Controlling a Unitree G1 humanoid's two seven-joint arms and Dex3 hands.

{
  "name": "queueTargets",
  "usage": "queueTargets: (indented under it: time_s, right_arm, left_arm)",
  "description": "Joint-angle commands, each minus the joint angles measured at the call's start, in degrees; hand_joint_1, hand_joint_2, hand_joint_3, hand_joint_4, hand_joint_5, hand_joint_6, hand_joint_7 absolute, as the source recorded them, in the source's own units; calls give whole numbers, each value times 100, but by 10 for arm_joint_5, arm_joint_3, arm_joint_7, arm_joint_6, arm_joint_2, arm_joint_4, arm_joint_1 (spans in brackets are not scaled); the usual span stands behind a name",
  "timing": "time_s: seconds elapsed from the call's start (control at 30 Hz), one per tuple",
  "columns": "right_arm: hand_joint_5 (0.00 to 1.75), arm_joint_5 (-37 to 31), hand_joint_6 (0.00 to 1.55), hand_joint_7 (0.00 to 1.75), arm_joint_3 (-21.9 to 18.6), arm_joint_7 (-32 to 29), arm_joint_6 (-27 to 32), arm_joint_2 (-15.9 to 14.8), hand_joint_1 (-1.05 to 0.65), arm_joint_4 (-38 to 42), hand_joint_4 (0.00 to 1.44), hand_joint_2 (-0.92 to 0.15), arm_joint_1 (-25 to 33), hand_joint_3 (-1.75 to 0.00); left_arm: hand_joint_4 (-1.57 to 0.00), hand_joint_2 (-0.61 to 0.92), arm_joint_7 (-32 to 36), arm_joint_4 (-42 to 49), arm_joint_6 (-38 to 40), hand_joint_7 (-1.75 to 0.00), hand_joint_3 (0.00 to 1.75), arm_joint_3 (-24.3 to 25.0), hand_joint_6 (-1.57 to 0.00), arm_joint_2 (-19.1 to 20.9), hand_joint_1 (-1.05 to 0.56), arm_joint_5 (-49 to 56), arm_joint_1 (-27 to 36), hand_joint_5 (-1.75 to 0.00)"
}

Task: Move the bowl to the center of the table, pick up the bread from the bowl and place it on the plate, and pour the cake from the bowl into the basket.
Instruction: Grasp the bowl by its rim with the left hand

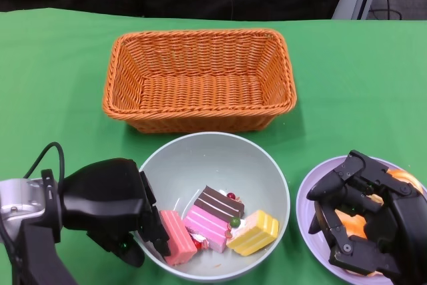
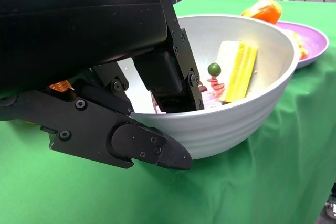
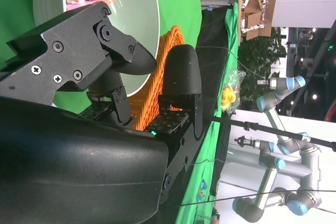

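Note:
The grey bowl (image 1: 220, 155) (image 2: 236, 119) stands in front of the orange wicker basket (image 1: 200, 35). In it lie a pink cake (image 1: 177, 237), a brown-topped cake (image 1: 215, 217) and a yellow cake (image 1: 253, 233) (image 2: 239, 69). My left hand (image 1: 110, 208) (image 2: 121, 77) straddles the bowl's left rim, with fingers inside and the thumb outside. Orange bread (image 1: 404, 179) (image 2: 262, 10) lies on the purple plate (image 1: 308, 239) (image 2: 315, 40) to the bowl's right. Over the plate hovers my right hand (image 1: 367, 221) (image 3: 94, 129), fingers nearly closed; the right wrist view shows nothing between them.
The basket is empty and sits just beyond the bowl, nearly touching it. Green cloth covers the table (image 1: 53, 65), with bare stretches at both sides of the basket. The plate reaches the picture's right edge. Robot arms (image 3: 278, 156) stand beyond the table.

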Motion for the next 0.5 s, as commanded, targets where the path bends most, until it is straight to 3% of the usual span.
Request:
queueTargets:
  time_s: [0.03,0.17,0.23,0.5]
  right_arm:
    - [156,4,67,127,-4,1,1,-3,-2,-1,69,-58,1,-108]
    - [154,6,67,126,-5,3,-1,-5,0,2,69,-59,1,-107]
    - [153,7,67,125,-5,3,1,-6,0,0,70,-60,1,-106]
    - [154,-1,68,124,-4,-1,-2,-4,0,0,70,-60,3,-106]
  left_arm:
    - [-101,92,-2,7,13,-18,5,-14,-110,5,-59,1,-2,-65]
    - [-99,92,-38,5,35,-2,9,-26,-98,3,-58,-16,3,-17]
    - [-92,92,-49,0,48,-1,8,-31,-89,3,-59,-22,8,-6]
    - [-48,92,-96,-26,86,0,9,-32,-58,7,-59,-55,33,0]
